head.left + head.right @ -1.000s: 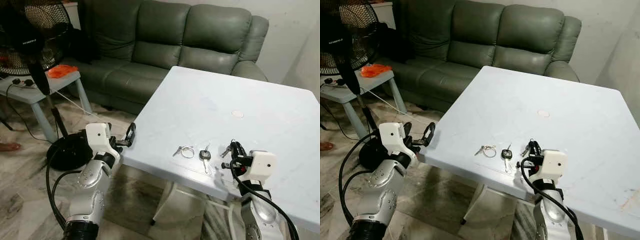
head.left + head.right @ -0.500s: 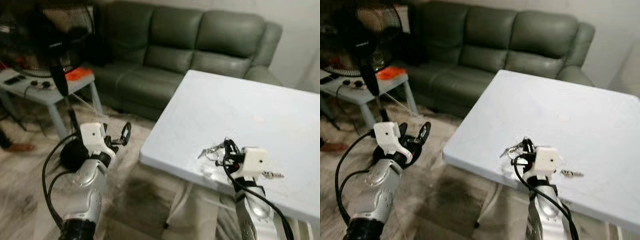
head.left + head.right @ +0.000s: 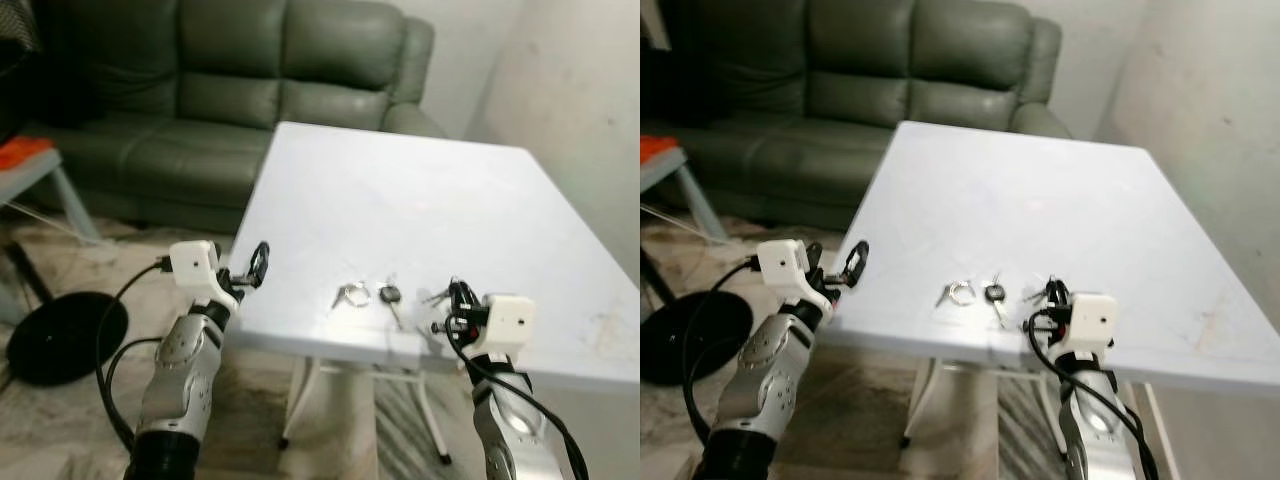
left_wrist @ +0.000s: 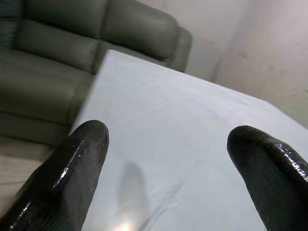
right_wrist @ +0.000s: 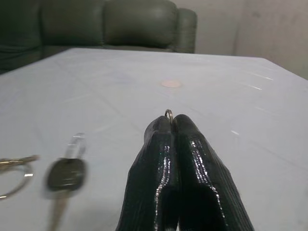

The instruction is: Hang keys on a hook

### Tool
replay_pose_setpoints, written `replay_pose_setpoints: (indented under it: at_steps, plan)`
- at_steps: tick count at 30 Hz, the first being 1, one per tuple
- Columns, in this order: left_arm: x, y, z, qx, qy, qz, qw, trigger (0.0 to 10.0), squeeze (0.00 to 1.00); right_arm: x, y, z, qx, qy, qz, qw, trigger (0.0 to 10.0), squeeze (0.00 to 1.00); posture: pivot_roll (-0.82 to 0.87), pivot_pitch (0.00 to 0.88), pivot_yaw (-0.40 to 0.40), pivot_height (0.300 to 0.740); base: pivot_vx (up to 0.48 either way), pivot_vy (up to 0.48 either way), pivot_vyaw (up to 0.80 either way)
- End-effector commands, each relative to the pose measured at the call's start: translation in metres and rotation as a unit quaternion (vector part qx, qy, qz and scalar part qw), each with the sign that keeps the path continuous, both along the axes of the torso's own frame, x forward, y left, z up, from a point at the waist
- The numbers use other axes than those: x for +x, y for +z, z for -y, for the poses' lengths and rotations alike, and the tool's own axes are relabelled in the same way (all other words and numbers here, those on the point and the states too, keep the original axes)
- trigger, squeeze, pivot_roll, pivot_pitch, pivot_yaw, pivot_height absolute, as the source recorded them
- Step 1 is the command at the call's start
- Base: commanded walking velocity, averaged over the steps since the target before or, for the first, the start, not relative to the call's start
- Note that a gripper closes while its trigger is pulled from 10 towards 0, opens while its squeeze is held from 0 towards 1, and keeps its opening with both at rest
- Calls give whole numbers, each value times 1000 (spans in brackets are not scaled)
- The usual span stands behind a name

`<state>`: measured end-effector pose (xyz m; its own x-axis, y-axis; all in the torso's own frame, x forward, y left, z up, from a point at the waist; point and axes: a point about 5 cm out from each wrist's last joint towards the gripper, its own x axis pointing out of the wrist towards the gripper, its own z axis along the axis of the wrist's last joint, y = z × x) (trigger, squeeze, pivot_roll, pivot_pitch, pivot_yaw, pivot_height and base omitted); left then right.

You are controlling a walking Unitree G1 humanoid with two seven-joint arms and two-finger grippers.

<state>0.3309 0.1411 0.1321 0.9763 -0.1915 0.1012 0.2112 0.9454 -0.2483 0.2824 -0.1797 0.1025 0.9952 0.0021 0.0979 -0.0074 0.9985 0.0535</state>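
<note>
The tabletop [image 3: 400, 190] looks smooth, matt white plastic. The sofa [image 3: 230, 70] has creased green leather with a dull sheen. The right claw [image 5: 178, 126] has glossy black fingers [image 5: 202, 168] pinching a shiny metal key ring [image 5: 168, 113]. The black-headed key [image 5: 65, 175] has a metal blade.

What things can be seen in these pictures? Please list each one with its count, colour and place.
table: one, white, in front of the robot.
ring of keys: one, silver, on the table near the front edge.
black-headed key: one, black and silver, on the table, right of the ring of keys.
small key bunch: one, silver, at the tip of the right gripper.
sofa: one, dark green, behind the table.
fan base: one, black, on the floor at the left.
side table: one, pale, far left, with something orange on it.
left gripper: one, black jaws open, at the table's left edge.
right gripper: one, black jaws shut on the small key bunch.
</note>
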Motion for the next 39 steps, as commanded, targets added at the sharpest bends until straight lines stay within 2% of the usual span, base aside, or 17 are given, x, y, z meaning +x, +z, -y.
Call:
replay_pose_setpoints:
  at_steps: [1,6,9,23,39]
  plan:
    - [3,1,5,9,-10,-3,1000,10000,0,5,8,-2,-3,7,10,1000,10000,0,7,0,-39,740,0,0,-756]
    - [4,4,11,8,-35,5,999,10000,0,8,11,-5,-8,16,15,1000,10000,0,3,0,-32,740,0,0,-756]
    - [6,4,13,1,-36,-5,999,10000,0,9,12,-5,-7,16,15,1000,10000,0,4,0,-30,740,0,0,-756]
    - [10,11,-1,30,14,1,999,10000,0,9,17,-7,-6,2,25,1000,10000,0,-5,0,-11,740,0,0,-756]
    - [13,11,-2,19,15,-2,1000,10000,0,14,20,-8,-17,9,26,999,10000,0,6,0,-24,740,0,0,-753]
